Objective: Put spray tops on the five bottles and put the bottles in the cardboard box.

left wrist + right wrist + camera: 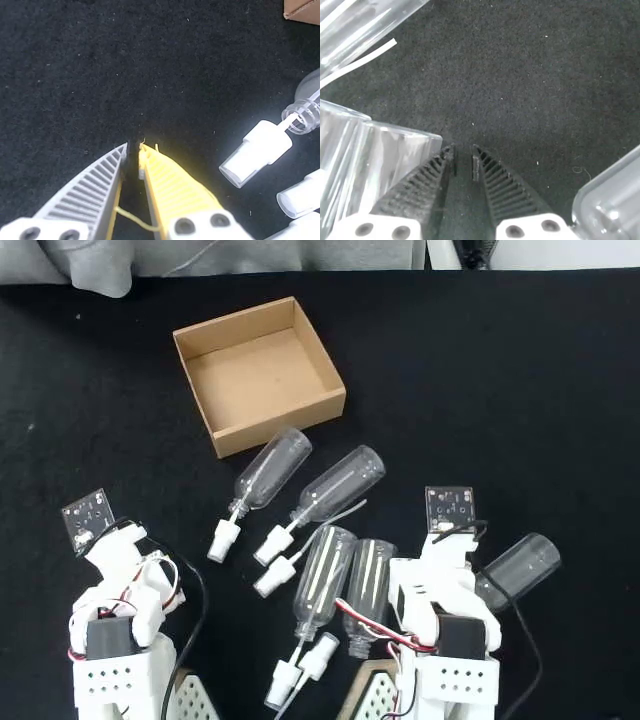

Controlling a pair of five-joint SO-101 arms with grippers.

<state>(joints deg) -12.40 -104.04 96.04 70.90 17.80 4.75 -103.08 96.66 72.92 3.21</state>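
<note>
The open cardboard box [260,375] stands at the back, nothing in it. Five clear bottles lie uncapped on the black cloth: two [272,470] [338,485] just in front of the box, two side by side [323,578] [368,585] lower down, and one [518,568] beside the right arm [445,605]. White spray tops [224,538] [272,543] [275,577] lie at the bottle necks, and two more [283,680] [318,655] lie near the front edge. My left gripper [132,147] is shut over bare cloth, left of a spray top [256,152]. My right gripper [462,152] is shut, between a bottle [370,165] and another bottle [615,200].
The left arm [120,610] rests at the front left, with bare cloth around and ahead of it. A thin dip tube [360,60] lies loose on the cloth near the right gripper. A grey fabric edge [90,265] runs along the back of the table.
</note>
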